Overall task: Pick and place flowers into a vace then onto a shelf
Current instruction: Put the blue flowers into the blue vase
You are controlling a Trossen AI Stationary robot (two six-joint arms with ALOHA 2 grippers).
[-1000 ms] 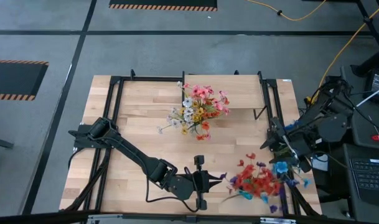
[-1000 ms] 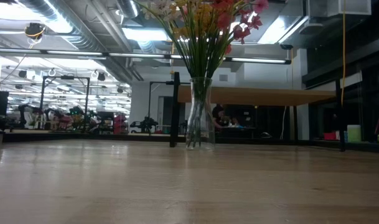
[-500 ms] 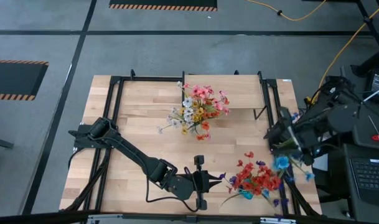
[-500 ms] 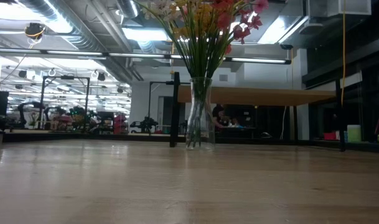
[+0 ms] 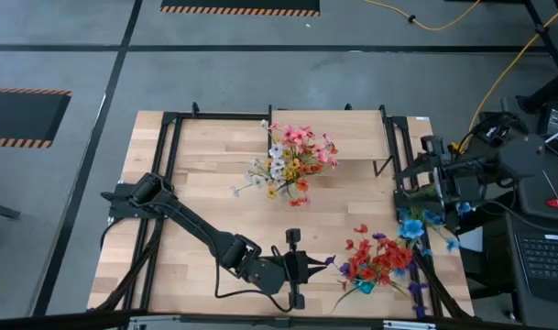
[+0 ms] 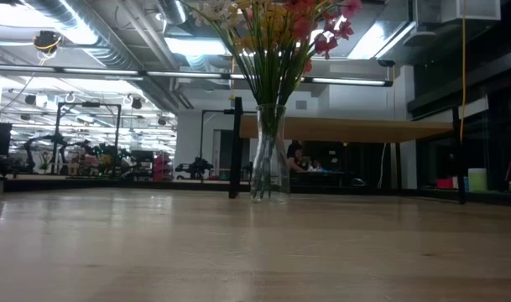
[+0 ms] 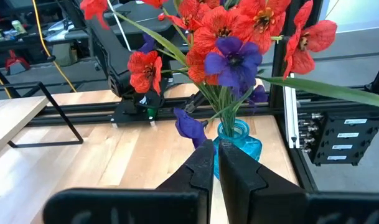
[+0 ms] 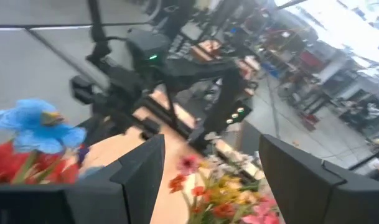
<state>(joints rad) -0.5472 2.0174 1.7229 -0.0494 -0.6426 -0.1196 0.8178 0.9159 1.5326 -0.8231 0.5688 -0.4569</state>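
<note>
A blue glass vase (image 7: 242,140) stands near the table's near right corner. It holds red, purple and blue flowers (image 5: 377,261). My left gripper (image 7: 215,152) is shut, level, with its tips just in front of the vase's neck and a purple bloom (image 7: 190,124) beside them. My right gripper (image 5: 416,188) hangs open and raised at the table's right edge, beyond the bouquet, with nothing between its fingers (image 8: 139,180). A clear vase (image 6: 269,151) with pink, yellow and white flowers (image 5: 292,158) stands on the table by the shelf (image 5: 352,137). My left gripper comes level from the table's left side toward the blue vase's neck (image 7: 229,129). I cannot tell whether its shut fingertips touch the vase, a stem or the purple bloom.
The shelf's black posts (image 6: 236,147) stand at the table's far side. Black frame rails (image 5: 164,183) run along the left and right edges. A person sits in the room far behind the table (image 6: 295,158). Bare wood lies in the middle of the tabletop (image 5: 333,211).
My right gripper has risen and drawn back from the bouquet toward the table's far right, rolling as it went, its fingers still wide apart. The blue blooms on the bouquet's right side now stand a little farther toward the far edge.
</note>
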